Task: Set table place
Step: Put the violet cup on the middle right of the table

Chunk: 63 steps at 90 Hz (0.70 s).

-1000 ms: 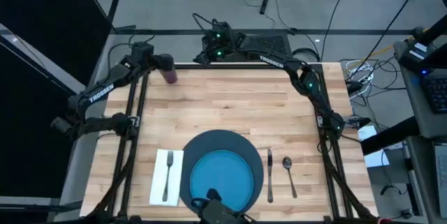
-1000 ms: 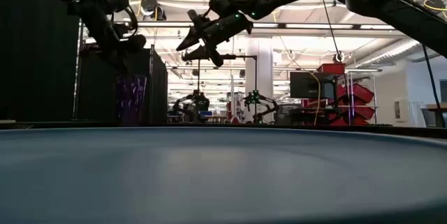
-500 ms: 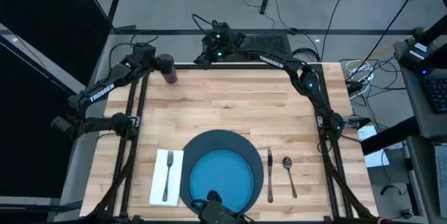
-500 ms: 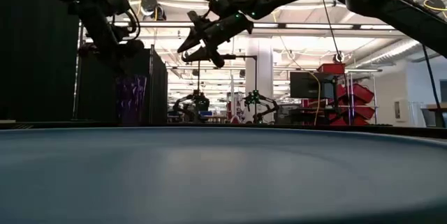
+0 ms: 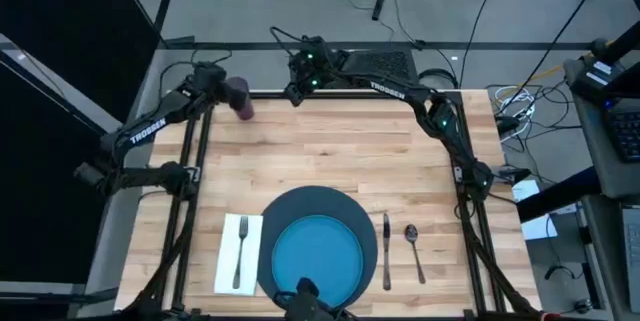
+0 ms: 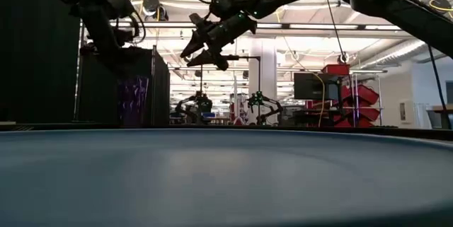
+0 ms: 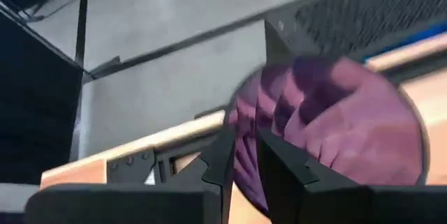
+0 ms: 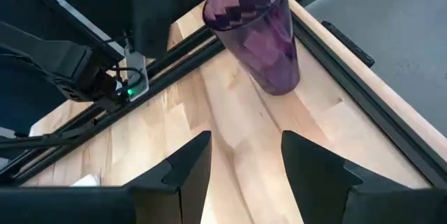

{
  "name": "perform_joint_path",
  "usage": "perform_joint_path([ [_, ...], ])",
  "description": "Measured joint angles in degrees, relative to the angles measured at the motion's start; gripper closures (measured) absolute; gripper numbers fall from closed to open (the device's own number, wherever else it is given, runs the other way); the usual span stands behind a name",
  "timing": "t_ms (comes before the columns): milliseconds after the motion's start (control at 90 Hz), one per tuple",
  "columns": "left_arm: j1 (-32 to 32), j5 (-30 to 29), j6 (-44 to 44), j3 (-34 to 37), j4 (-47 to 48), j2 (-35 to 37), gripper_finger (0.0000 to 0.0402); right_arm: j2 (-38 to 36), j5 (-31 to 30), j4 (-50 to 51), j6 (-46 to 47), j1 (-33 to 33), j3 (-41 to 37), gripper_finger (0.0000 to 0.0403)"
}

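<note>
The middle of the table (image 5: 340,151) is bare wood and passable. At six o'clock stand the mat (image 5: 318,216), napkin (image 5: 238,251), knife (image 5: 386,251) and spoon (image 5: 412,246); at eleven o'clock the cup (image 5: 241,99) blocks the corner.

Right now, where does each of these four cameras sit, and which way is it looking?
High view: overhead, straight down on the table; both arms show.
Low view: at tabletop height, looking level into the room; both arms reach in from above.
Left wrist view: on the left arm, past its fingers at the purple cup.
Right wrist view: on the right arm, past its open hand.
All four show the cup.
</note>
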<state>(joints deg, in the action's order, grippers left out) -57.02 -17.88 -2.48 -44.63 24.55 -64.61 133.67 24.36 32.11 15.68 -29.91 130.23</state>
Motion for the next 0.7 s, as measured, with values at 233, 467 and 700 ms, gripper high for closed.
perform_joint_path([
  [233, 0.54, 0.45, -0.62, -0.04, 3.03, -2.42, 0.0355, 0.04, 0.00, -0.49, 0.01, -0.02, 0.00, 0.0243],
  [467, 0.53, 5.88, -0.05, -0.04, 3.55, -2.50, 0.0355, 0.04, 0.00, -0.56, 0.02, -0.04, 0.00, 0.0243],
  [700, 0.53, 7.53, 1.37, -0.04, 2.63, -2.50, 0.0355, 0.04, -0.02, -0.53, 0.07, -0.04, 0.00, 0.0243],
])
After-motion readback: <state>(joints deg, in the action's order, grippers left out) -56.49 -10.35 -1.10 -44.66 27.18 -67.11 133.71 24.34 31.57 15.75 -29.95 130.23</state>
